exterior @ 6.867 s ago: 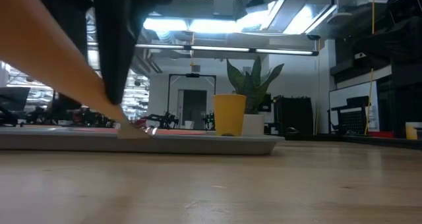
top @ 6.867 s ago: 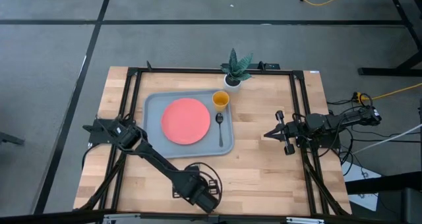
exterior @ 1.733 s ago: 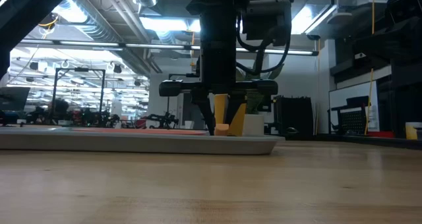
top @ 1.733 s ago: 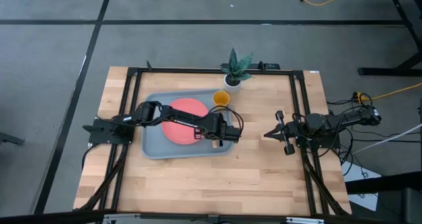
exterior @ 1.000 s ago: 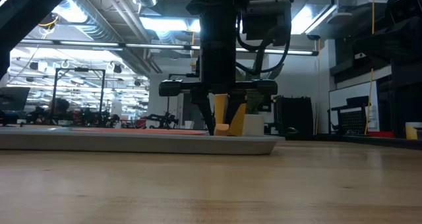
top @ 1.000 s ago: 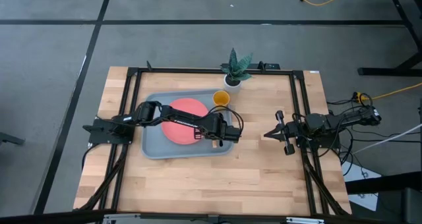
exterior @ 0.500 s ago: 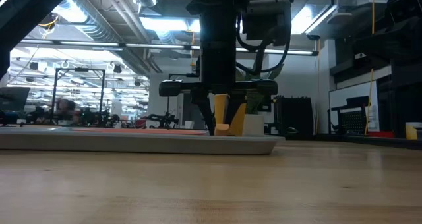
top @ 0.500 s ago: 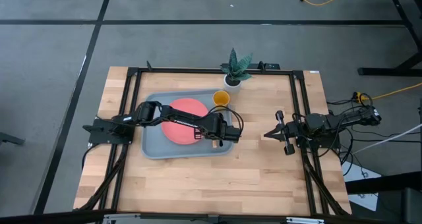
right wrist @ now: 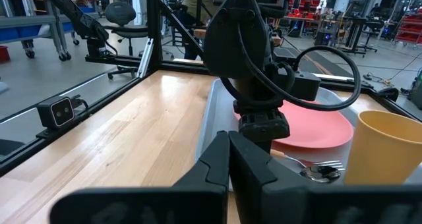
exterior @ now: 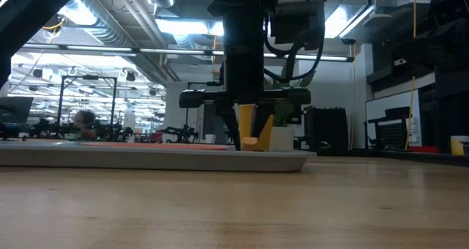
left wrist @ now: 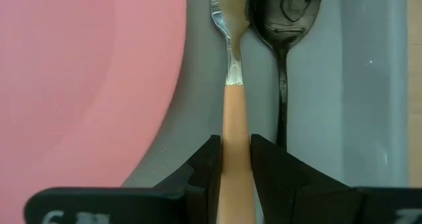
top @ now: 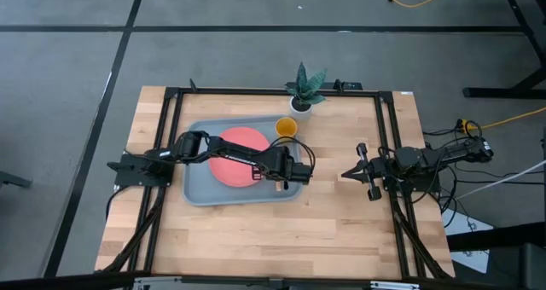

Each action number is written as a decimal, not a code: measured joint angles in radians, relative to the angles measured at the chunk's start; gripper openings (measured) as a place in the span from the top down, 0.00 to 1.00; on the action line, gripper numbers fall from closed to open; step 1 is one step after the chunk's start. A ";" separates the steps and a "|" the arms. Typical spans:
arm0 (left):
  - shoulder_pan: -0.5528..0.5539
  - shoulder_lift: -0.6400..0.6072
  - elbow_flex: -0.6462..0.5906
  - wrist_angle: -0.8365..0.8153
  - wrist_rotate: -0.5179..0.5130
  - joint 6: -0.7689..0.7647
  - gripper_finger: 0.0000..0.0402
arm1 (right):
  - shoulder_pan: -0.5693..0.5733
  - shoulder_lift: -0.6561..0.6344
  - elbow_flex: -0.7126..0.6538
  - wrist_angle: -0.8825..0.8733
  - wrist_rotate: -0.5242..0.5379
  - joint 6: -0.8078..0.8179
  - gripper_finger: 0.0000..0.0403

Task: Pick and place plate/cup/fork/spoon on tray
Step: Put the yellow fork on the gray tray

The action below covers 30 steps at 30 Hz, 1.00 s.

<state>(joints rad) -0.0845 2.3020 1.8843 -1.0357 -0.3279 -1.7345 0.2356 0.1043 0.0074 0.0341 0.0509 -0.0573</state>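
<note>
The grey-blue tray holds the coral plate and the yellow cup. My left gripper stands over the tray's right part, pointing down, shut on the fork. The fork lies alongside the dark spoon, between it and the plate. The fork's tines and the spoon's bowl point toward the cup. My right gripper is shut and empty over the table's right part, fingers pointing at the tray. My left gripper pinches the fork's wooden handle between its two fingers, well back from the tines. The fingers come from above, pointing down, and lie across the handle. The fork sits level, low over the tray floor; whether it rests there I cannot tell.
A white pot with a green plant stands at the table's far edge, behind the cup. Bare wood lies in front of the tray and to its right. A dark frame runs around the table top.
</note>
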 joint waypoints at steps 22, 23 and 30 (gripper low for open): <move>-0.003 0.000 0.000 0.008 -0.005 0.065 0.81 | 0.000 0.000 0.000 0.000 0.000 0.000 0.97; -0.003 0.000 0.000 0.008 -0.005 0.064 0.81 | 0.000 0.000 0.000 0.000 0.000 0.001 0.97; -0.003 0.000 0.000 0.007 -0.019 0.041 0.81 | 0.000 0.000 0.000 0.000 0.000 0.001 0.97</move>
<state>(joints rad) -0.0872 2.3020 1.8843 -1.0291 -0.3471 -1.6930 0.2359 0.1047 0.0074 0.0341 0.0509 -0.0567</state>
